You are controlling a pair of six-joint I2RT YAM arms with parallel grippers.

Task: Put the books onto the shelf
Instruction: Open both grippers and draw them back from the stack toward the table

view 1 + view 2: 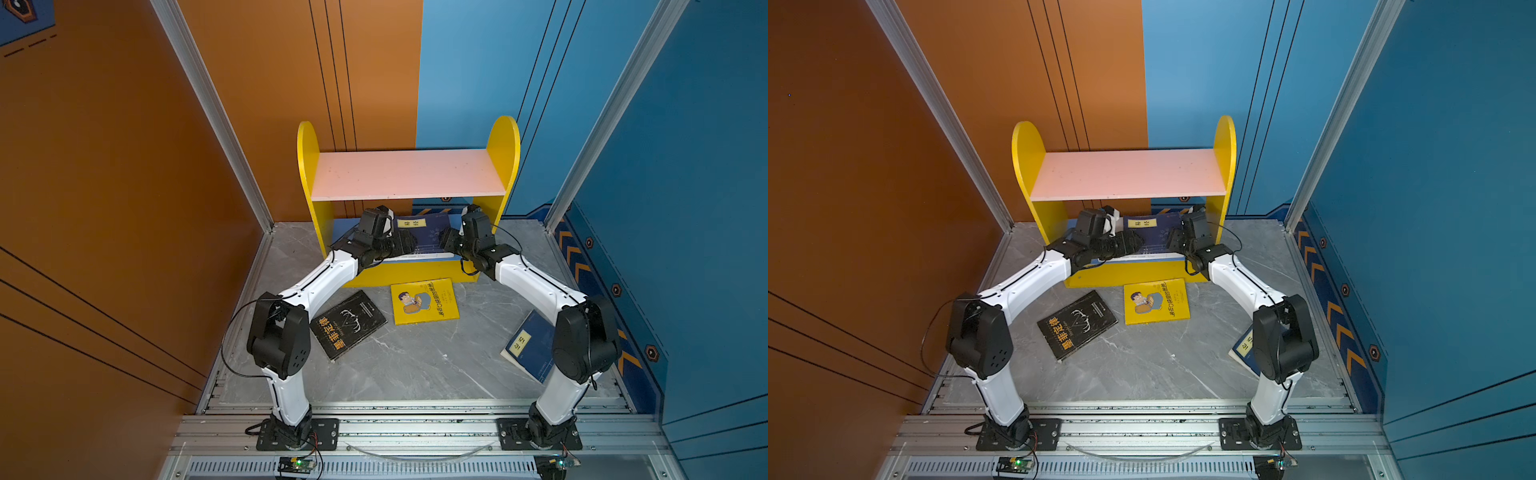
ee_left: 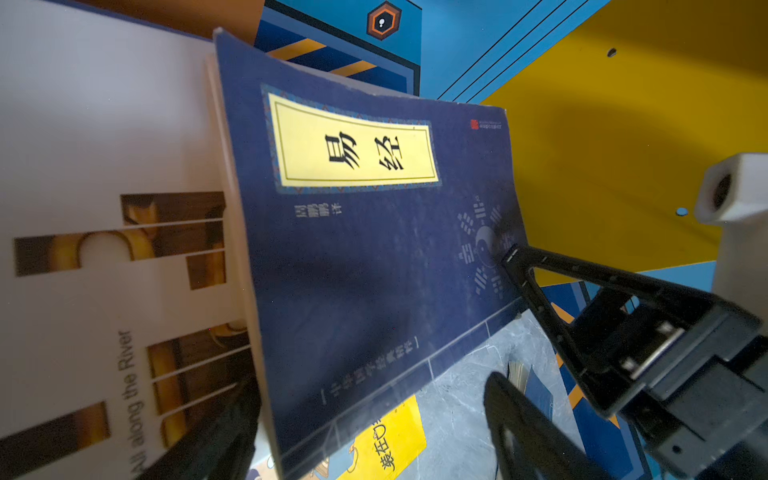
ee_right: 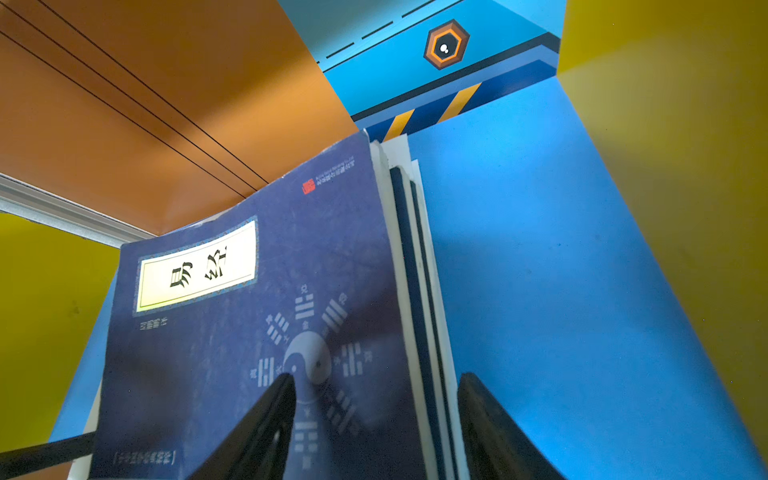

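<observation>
- Against the back wall, your shelf stood on the grey floor, with its pink upper board above the blue lower board.
- Your left arm and right arm reached into the lower tier from opposite sides, as both top views showed.
- Between them, a stack of books rested on the blue lower board. A navy book with a yellow label was foremost, and a white book with brown blocks was partly covered by it. More navy and white edges showed along the stack's side in the right wrist view.
- Three books lay flat on the floor in front of the shelf. A black book was near your left arm and a yellow book just before the shelf's base. A second navy book was partly hidden under your right arm.
- Your left gripper was spread wide and clasped nothing. One finger lay over the white book, and the other finger stood clear of the navy book's edge.
- Your right gripper straddled the stack's edge with its jaws apart. One finger lay over the navy cover and the other over the blue lower board. You could not tell whether it was squeezing the stack.
</observation>
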